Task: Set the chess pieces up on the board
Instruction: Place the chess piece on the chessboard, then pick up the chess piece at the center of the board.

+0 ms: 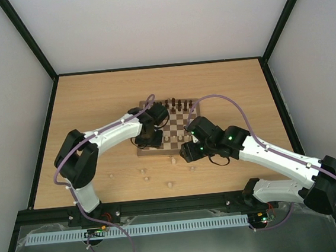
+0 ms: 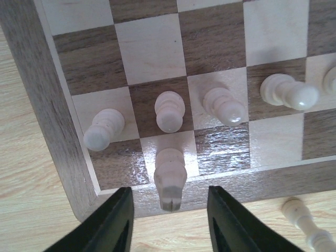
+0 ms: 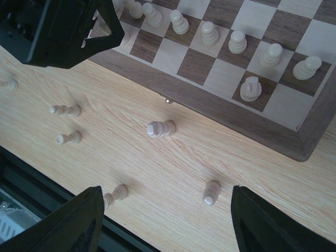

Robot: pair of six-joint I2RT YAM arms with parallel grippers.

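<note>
Board (image 1: 179,126) at mid-table, bearing a row of pale pawns (image 2: 170,110) near its near edge; left gripper (image 2: 169,191) with jaws parted on either side of one pale piece (image 2: 170,170) that stands on an edge-row cream square, neither finger touching it; right gripper (image 3: 167,191) spread wide above the tabletop (image 3: 236,157), holding nothing; the top view alone shows dark pieces (image 1: 178,106) along the far edge; the right wrist view shows several loose pale pieces (image 3: 161,128) lying off the board.
</note>
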